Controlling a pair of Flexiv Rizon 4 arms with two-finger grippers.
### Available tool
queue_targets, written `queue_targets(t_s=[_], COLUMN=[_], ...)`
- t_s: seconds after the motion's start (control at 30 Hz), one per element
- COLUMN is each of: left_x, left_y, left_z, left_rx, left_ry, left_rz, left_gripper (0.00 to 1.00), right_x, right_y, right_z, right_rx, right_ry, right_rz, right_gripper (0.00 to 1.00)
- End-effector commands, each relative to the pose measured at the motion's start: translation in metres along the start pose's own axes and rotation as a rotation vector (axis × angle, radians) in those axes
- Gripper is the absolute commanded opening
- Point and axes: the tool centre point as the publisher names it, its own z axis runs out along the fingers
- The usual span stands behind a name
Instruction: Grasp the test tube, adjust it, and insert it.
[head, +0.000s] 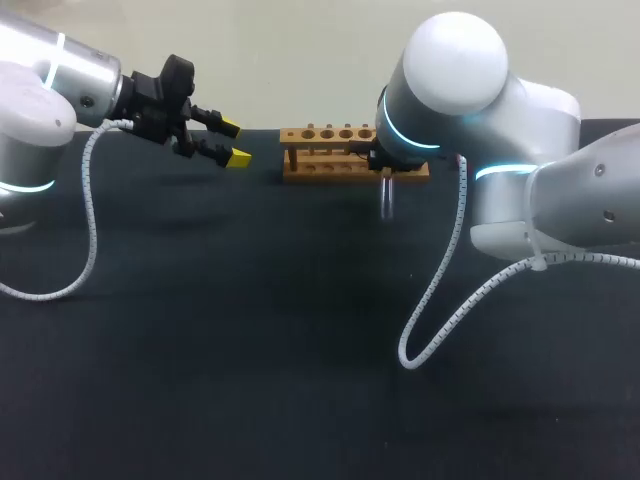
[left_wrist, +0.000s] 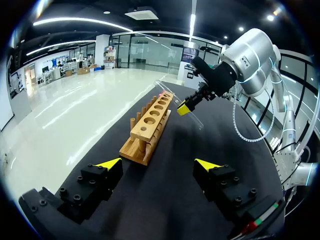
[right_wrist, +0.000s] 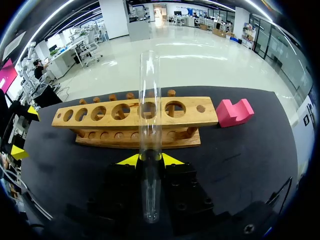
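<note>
Judging from the right wrist view, the tube (right_wrist: 149, 90) is held in the right gripper (right_wrist: 150, 160): both yellow tips are pressed against its wall from 2 sides, with nothing else between them. The hold is on the lower part of the tube. What looks like its round end points back toward the wrist and its open end points ahead, though this is hard to tell through the clear wall. The tube is carried in the air near the rack (right_wrist: 132, 122), on the near side of it, and is not yet in any hole. The left gripper (left_wrist: 156, 164) is spread wide and holds nothing; it hangs off the rack's other end, well apart from the tube.

The tube is judged to be light, stiff, thin-walled and smooth, so it may slip between the pads or crack if squeezed hard. A gentle hold on the straight wall, nearer the open end, would be best, leaving the round end free to lead into a hole.

By count, 1 tube, 1 rack, 1 pink block (right_wrist: 234, 112) and 2 grippers are seen over the black table (head: 250, 350). In the rack's top board, 6 holes seem to be counted, 1 of them partly behind the tube. All are empty.
</note>
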Motion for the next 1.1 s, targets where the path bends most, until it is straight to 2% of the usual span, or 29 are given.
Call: queue_targets(t_s=[0.03, 0.3, 0.63, 0.8, 0.93, 1.1], left_x=[0.001, 0.001, 0.001, 0.001, 0.001, 0.001], left_y=[0.000, 0.000, 0.000, 0.000, 0.000, 0.000], left_z=[0.000, 0.000, 0.000, 0.000, 0.000, 0.000], left_rx=[-0.001, -0.001, -0.001, -0.001, -0.001, -0.001], left_ry=[-0.004, -0.004, -0.004, -0.004, -0.004, -0.004], left_rz=[0.003, 0.003, 0.003, 0.003, 0.003, 0.003], left_gripper=[1.00, 1.00, 1.00, 1.00, 1.00, 1.00], right_x=[0.001, 0.002, -0.001, -0.008, -0.018, -0.030], right_y=[0.000, -0.001, 0.003, 0.005, 0.007, 0.010], right_z=[0.004, 0.004, -0.022, -0.041, -0.055, -0.065], right_rx=[0.001, 0.006, 0.025, 0.030, 0.026, 0.014], right_ry=[0.011, 0.010, -0.063, -0.145, -0.262, -0.363], right_rz=[0.001, 0.013, 0.045, 0.070, 0.062, 0.039], right_gripper=[0.00, 0.00, 0.00, 0.00, 0.00, 0.00])
